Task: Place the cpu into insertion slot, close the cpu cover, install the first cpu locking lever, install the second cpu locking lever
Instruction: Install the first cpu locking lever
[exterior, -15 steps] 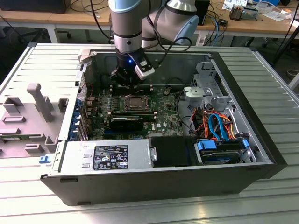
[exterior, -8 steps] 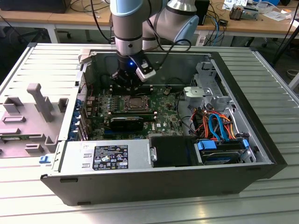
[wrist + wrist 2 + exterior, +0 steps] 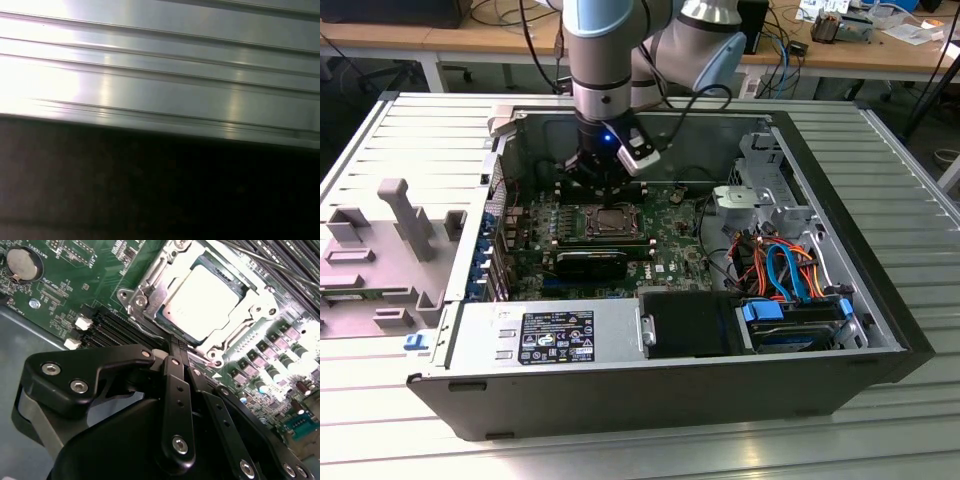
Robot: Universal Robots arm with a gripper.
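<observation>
In the second wrist view the silver-topped cpu [image 3: 205,300] lies flat in the insertion slot [image 3: 165,322]. The cpu cover [image 3: 250,305] lies down around it as a silver frame. My gripper [image 3: 176,344] is shut, its black fingers [image 3: 176,385] pressed together, and the tip touches the socket's near edge, where a thin metal lever runs. I cannot tell whether the tip grips that lever. In the exterior view the gripper [image 3: 603,190] hangs inside the open computer case, just behind the insertion slot [image 3: 611,222].
The case [image 3: 880,300] lies open on a ribbed metal table [image 3: 920,150]. A power supply [image 3: 550,335] sits at the front and a black card [image 3: 590,265] lies beside the socket. Drive cables [image 3: 785,270] are on the exterior view's right, a grey fixture [image 3: 400,215] on its left.
</observation>
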